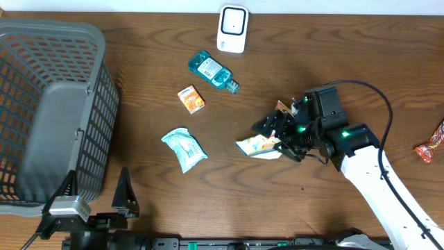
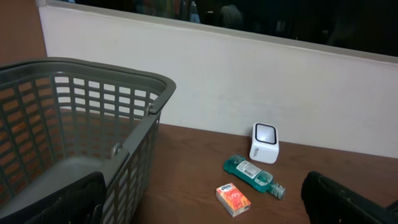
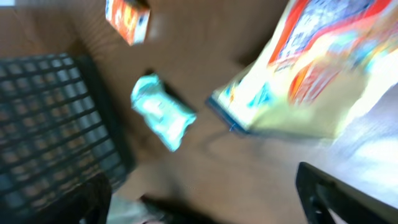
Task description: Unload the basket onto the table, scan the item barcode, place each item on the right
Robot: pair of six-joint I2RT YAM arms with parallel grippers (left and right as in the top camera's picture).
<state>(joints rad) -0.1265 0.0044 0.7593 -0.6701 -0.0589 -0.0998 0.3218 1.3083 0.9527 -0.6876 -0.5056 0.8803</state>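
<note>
A yellow and orange snack bag sits on the table just left of my right gripper. That gripper is open with nothing between its fingers. In the right wrist view the bag is blurred and lies beyond the spread fingers, clear of them. The white barcode scanner stands at the back of the table and also shows in the left wrist view, scanner. My left gripper is open and empty at the front left, beside the basket.
A grey basket fills the left side. A teal mouthwash bottle, an orange box and a teal packet lie mid-table. A red wrapped sweet is at the right edge. The far end of the snack bag is beside the right wrist.
</note>
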